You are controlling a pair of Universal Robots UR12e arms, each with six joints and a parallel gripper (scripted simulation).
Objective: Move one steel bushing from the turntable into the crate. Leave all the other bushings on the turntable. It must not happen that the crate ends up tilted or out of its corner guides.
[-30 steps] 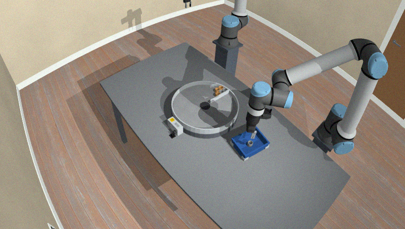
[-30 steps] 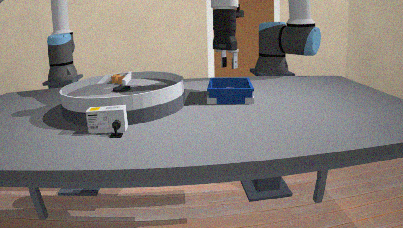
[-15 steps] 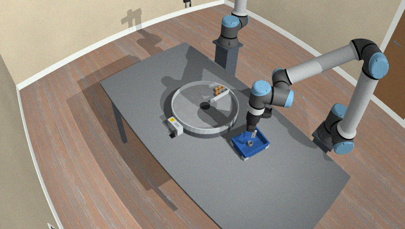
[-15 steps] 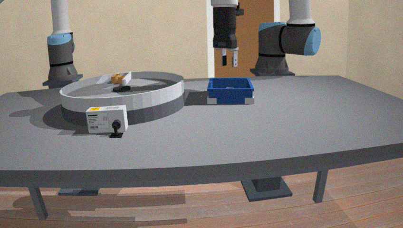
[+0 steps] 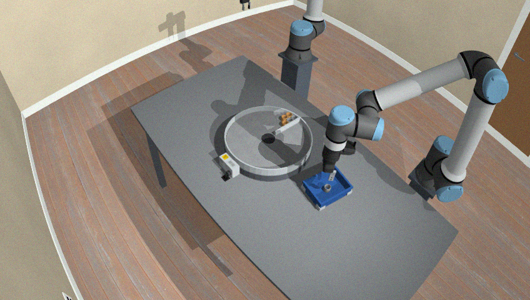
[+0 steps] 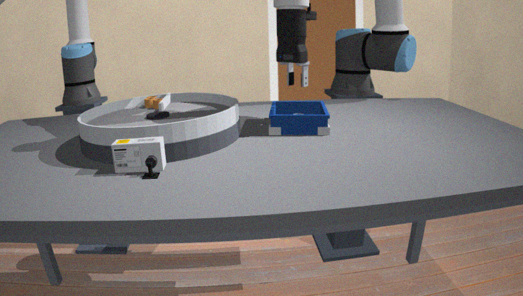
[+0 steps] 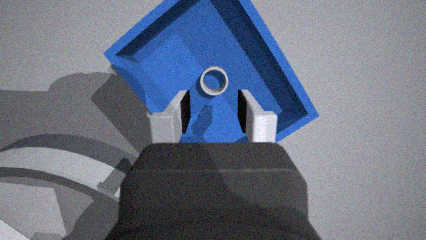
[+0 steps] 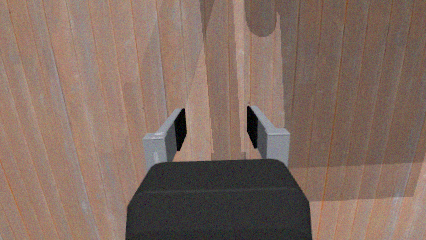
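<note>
Steel-grey bushing [image 5: 327, 190] [image 6: 298, 113] [image 7: 201, 81] sits in the blue crate [image 5: 336, 199] [image 6: 298, 124] [image 7: 278, 60], which looks level within its corner guides [image 5: 320, 207] [image 6: 323, 130]. The left end effector [image 5: 329, 175] [image 6: 298, 80] [image 7: 213, 103] hangs above, spread and holding nothing; the right end effector [image 5: 245, 6] [image 8: 216, 119] is spread too. From overhead, the other bushings [image 5: 285, 119] [image 6: 152, 102] lie at one o'clock on the turntable [image 5: 260, 171] [image 6: 205, 119] [image 7: 60, 152]. I'd judge the move done, with only parking left.

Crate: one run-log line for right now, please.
crate: level, in guides | bushing: inside, loose | left gripper: open, above | right gripper: open
</note>
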